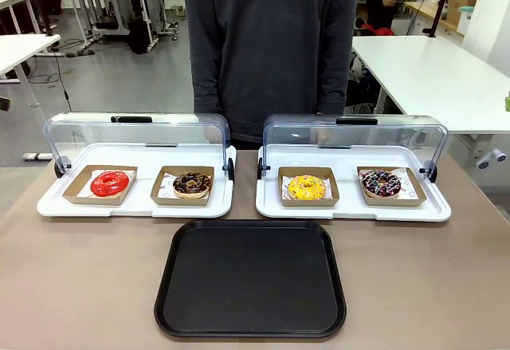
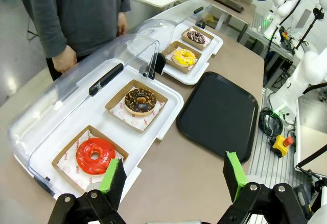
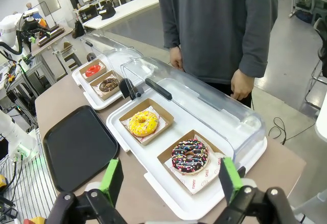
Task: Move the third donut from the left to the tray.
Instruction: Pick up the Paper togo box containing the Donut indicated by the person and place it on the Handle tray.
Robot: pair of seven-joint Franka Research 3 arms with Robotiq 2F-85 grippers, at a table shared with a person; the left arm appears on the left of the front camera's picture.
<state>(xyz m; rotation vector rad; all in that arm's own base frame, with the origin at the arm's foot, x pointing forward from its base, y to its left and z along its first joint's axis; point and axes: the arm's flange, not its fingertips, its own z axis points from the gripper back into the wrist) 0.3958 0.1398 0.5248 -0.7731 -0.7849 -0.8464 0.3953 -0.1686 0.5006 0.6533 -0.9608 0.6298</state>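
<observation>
The third donut from the left (image 1: 306, 186) has bright yellow glaze with sprinkles and sits in a brown cardboard holder on the right white tray, whose clear lid is raised. It also appears as the yellow donut (image 2: 184, 57) far off and as the yellow donut (image 3: 143, 123) mid-frame. The black tray (image 1: 251, 280) lies bare in front of both white trays; the same tray (image 2: 218, 114) and tray (image 3: 77, 146) show in the wrist views. My left gripper (image 2: 171, 177) stands open high up, well away from the red donut. My right gripper (image 3: 169, 179) stands open high up, well away from the sprinkled chocolate donut.
A red donut (image 1: 110, 183) and a chocolate donut (image 1: 192, 183) sit on the left white tray (image 1: 135, 206). A chocolate donut with coloured sprinkles (image 1: 381, 182) shares the right white tray (image 1: 351, 209). A person (image 1: 271, 47) stands at the far side, hands down.
</observation>
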